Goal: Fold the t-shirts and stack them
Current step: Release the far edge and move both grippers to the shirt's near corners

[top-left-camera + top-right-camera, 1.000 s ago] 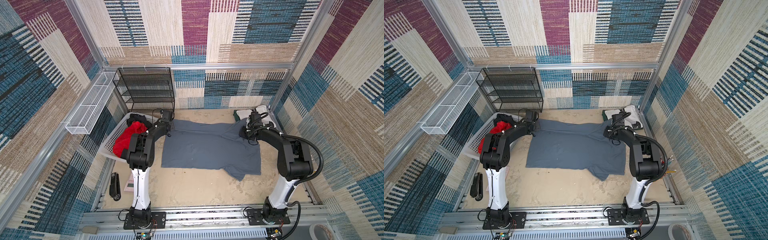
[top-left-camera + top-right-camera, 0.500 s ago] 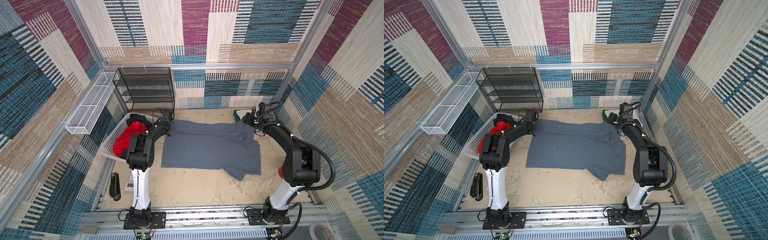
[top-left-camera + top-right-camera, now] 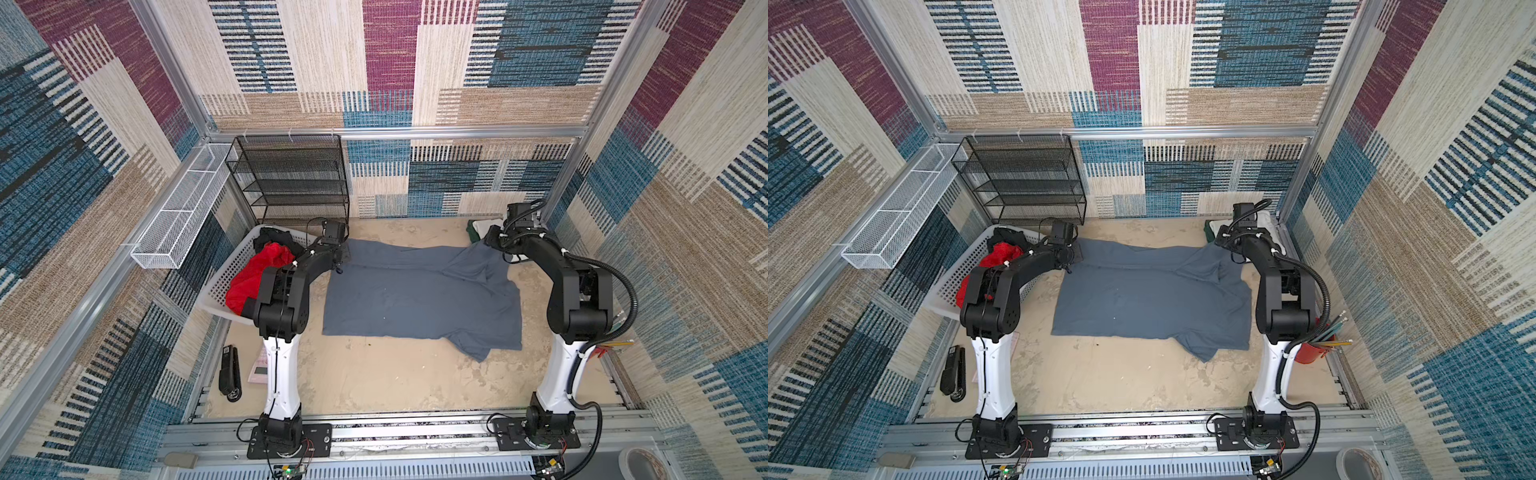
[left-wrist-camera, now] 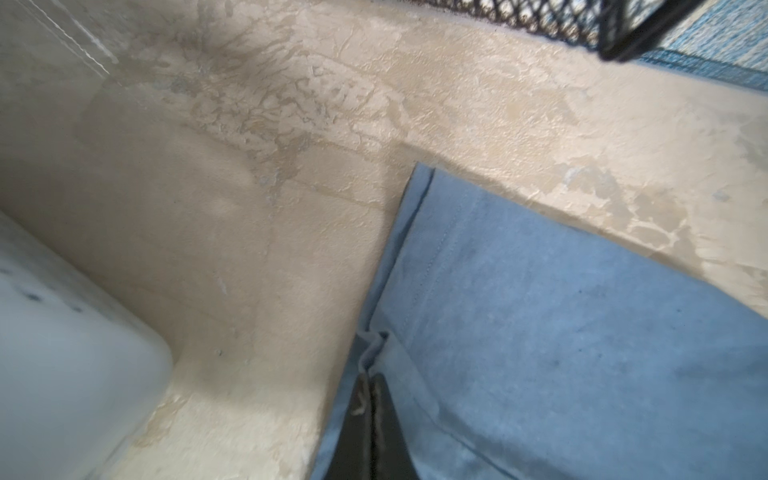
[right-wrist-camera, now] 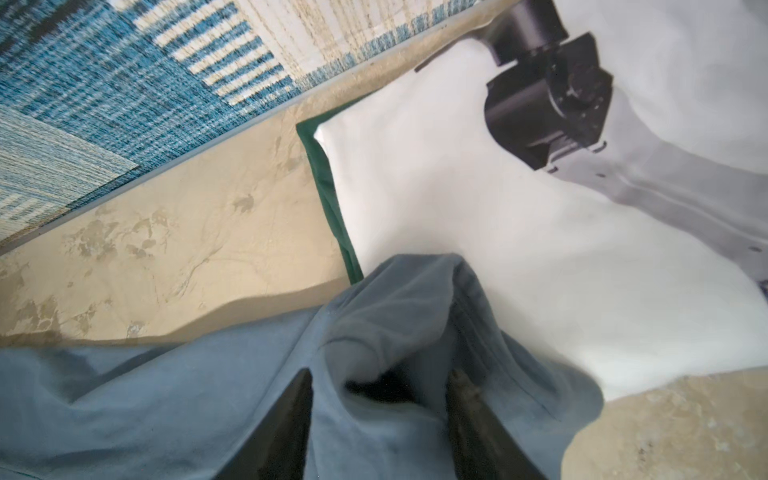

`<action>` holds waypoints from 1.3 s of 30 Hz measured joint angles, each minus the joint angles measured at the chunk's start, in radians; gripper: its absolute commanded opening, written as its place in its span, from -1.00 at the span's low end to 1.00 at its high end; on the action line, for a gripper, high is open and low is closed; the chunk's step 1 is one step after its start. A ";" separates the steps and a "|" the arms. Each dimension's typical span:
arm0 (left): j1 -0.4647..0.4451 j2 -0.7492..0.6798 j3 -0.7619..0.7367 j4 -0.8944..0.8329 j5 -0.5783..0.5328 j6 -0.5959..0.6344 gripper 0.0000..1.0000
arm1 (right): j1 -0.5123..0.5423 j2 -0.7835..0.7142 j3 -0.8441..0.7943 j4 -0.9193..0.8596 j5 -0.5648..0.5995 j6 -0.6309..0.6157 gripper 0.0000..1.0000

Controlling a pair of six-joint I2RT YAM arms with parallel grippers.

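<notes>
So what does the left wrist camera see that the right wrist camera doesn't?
Only the left wrist view shows the left pincer shut on the hem of the grey t-shirt, a corner of the white basket and the edge of the black mesh rack. Only the right wrist view shows the white t-shirt with black patches lying on a dark green t-shirt, and the right pincer with a bunched fold of grey cloth between its fingers. Both show the grey t-shirt and the beige table.
</notes>
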 measured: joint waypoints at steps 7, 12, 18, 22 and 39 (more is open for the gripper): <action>0.000 0.002 0.003 -0.014 -0.009 0.000 -1.00 | -0.008 0.009 0.014 -0.011 0.062 -0.002 -1.00; 0.002 0.002 0.001 -0.046 -0.034 -0.013 -1.00 | -0.032 -0.035 -0.042 0.002 0.113 0.021 -1.00; 0.006 0.019 0.019 -0.092 -0.034 -0.040 -1.00 | -0.045 -0.025 -0.074 0.008 0.133 0.053 -0.99; 0.009 0.025 0.026 -0.117 -0.030 -0.048 -1.00 | -0.046 -0.004 -0.071 0.008 0.132 0.068 -0.70; 0.000 -0.261 -0.251 -0.016 0.238 -0.115 0.97 | -0.048 -0.309 -0.343 0.064 0.106 0.080 0.97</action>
